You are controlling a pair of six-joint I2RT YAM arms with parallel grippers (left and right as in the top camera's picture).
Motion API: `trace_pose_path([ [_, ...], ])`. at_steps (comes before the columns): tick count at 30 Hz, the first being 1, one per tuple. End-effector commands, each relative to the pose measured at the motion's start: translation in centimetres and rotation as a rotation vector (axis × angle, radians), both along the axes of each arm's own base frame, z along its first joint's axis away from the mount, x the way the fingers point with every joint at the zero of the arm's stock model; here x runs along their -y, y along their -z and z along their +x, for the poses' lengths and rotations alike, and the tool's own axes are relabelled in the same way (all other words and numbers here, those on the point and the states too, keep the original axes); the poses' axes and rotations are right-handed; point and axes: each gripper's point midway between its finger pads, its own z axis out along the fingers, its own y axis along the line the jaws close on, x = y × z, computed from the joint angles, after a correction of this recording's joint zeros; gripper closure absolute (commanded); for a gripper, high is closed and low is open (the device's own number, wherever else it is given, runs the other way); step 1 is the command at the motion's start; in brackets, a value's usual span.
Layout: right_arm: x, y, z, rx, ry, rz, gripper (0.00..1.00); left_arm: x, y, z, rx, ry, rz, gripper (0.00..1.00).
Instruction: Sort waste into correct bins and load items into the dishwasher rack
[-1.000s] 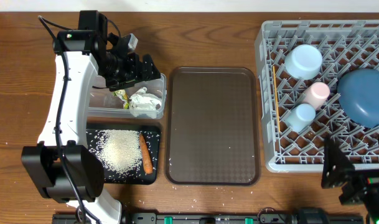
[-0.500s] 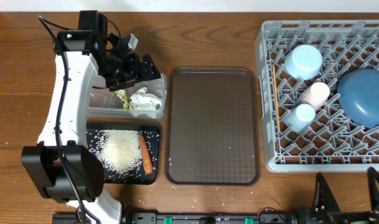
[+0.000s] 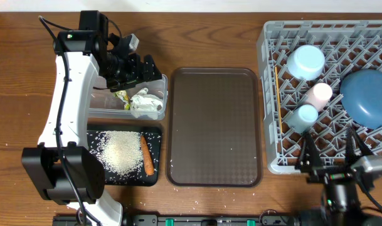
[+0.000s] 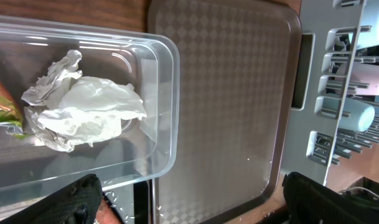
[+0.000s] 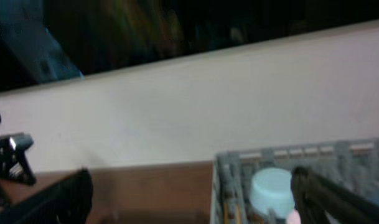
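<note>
My left gripper (image 3: 137, 70) (image 4: 195, 208) is open and empty above the clear tub (image 3: 98, 105) (image 4: 167, 93), which holds crumpled white paper (image 3: 147, 103) (image 4: 86, 109) and a green-yellow wrapper (image 3: 122, 97) (image 4: 2, 99). The black tray (image 3: 155, 135) holds white rice (image 3: 122, 152) and an orange carrot (image 3: 147, 154). The grey rack (image 3: 269, 94) (image 5: 301, 155) holds a pale blue bowl (image 3: 305, 61) (image 5: 270, 190), a pink cup (image 3: 317, 95), a light blue cup (image 3: 302, 116), a dark blue plate (image 3: 368, 97) and chopsticks (image 3: 278, 100). My right gripper (image 3: 330, 154) (image 5: 189, 205) is open and empty at the rack's front edge.
A brown serving tray (image 3: 216, 125) (image 4: 233, 93) lies between the bins and the rack, with a few rice grains on it. Loose grains also lie on the table near the front edge. The right wrist view is blurred and faces the back wall.
The right arm dropped out at the bottom edge, then came back up at the rack's front edge. The left arm and all objects have not moved.
</note>
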Motion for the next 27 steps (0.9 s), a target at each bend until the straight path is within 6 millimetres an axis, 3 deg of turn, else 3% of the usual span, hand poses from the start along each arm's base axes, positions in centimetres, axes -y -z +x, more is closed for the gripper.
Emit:
trace_pose_path([
  [1,-0.4,1.8,1.0,0.018,-0.026,0.026,0.01,-0.2,0.4,-0.1,-0.013,-0.005,0.008,0.05],
  [9,-0.6,7.2,3.5,-0.031,-0.026,0.024,0.01,-0.2,0.4,-0.1,-0.013,-0.005,0.008,0.05],
  [18,-0.7,13.6,5.1,-0.133,-0.015,-0.045,0.01,-0.2,0.4,-0.1,-0.013,-0.005,0.008,0.05],
  [25,-0.6,17.0,5.1,-0.244,-0.004,-0.209,0.01,-0.2,0.4,-0.1,-0.013,-0.005,0.008,0.05],
  [27,-0.6,16.9,5.1,-0.234,0.001,-0.254,0.01,-0.2,0.4,-0.1,-0.013,-0.005,0.008,0.05],
])
